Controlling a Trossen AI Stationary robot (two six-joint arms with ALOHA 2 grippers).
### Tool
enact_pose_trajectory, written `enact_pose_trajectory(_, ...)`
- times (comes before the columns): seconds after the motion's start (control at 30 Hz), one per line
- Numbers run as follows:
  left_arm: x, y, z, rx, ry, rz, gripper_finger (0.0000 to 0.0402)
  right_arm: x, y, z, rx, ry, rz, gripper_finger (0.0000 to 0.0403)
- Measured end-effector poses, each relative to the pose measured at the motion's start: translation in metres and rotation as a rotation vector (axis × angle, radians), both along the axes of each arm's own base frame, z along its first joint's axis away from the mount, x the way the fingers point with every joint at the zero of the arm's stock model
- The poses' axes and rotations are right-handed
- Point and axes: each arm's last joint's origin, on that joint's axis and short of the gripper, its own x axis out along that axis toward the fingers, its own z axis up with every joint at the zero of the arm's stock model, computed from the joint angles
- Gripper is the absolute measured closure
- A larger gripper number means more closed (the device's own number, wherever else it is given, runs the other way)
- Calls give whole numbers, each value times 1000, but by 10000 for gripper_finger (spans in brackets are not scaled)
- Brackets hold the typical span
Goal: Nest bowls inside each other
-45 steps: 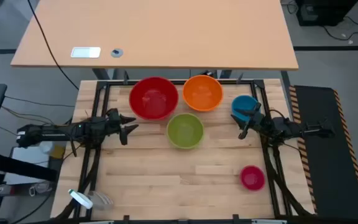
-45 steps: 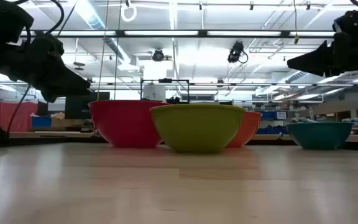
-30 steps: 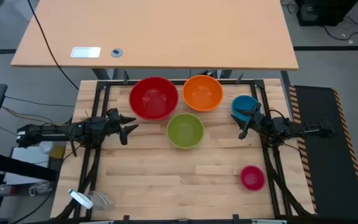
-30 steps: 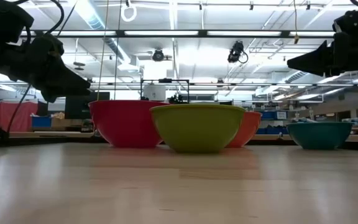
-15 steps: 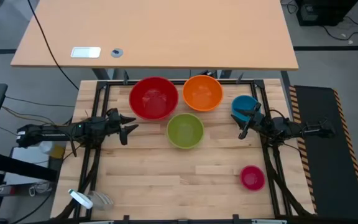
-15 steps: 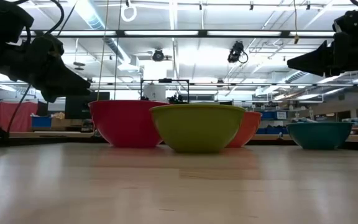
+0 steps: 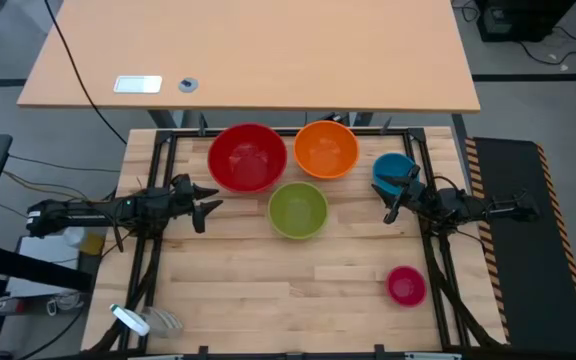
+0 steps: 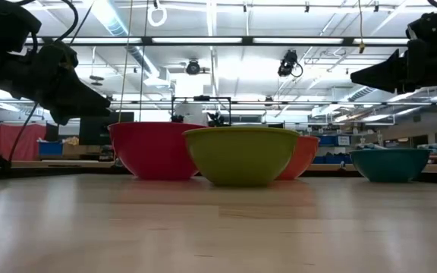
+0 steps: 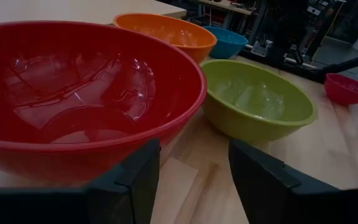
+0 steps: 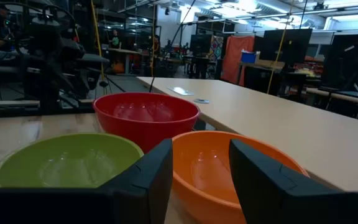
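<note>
Left pincer (image 7: pixel 211 207) and right pincer (image 7: pixel 396 196) both hang parted, apparently empty, near the bowls (image 7: pixel 298 210).

surface: wooden table (image 7: pixel 238 290) | resting on it, all apart: red bowl (image 7: pixel 247 157); orange bowl (image 7: pixel 326 148); green bowl (image 7: pixel 298 210); blue bowl (image 7: pixel 390 168); pink bowl (image 7: pixel 405 285)

In the low view, the lime green bowl (image 8: pixel 241 154) hides most of the orange bowl (image 8: pixel 304 154). The magenta-pink bowl (image 9: pixel 349 88) is near the right edge of the left wrist view. Small objects (image 7: pixel 151 85) on the far desk are too small to identify.
</note>
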Motion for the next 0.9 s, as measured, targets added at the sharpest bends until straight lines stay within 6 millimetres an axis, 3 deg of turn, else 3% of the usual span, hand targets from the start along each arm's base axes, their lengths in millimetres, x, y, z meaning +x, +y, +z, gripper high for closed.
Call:
enact_pose_trajectory(0.13, 1, 0, 5, -27, -67, 12, 208, 0, 0, 0, 0, 0, 0, 239)
enact_pose_trajectory(0.3, 2, 1, 31, -135, -385, 31, 208, 0, 0, 0, 0, 0, 0, 239)
enact_pose_trajectory(0.4, 0, 1, 44, -91, -511, 20, 208, 0, 0, 0, 0, 0, 0, 239)
enact_pose_trajectory(0.67, -3, 0, 53, 72, -554, 20, 208, 0, 0, 0, 0, 0, 0, 239)
enact_pose_trajectory(0.9, -5, 2, 57, -233, -724, 46, 208, -1, -1, 7, 10, -80, -8, 239)
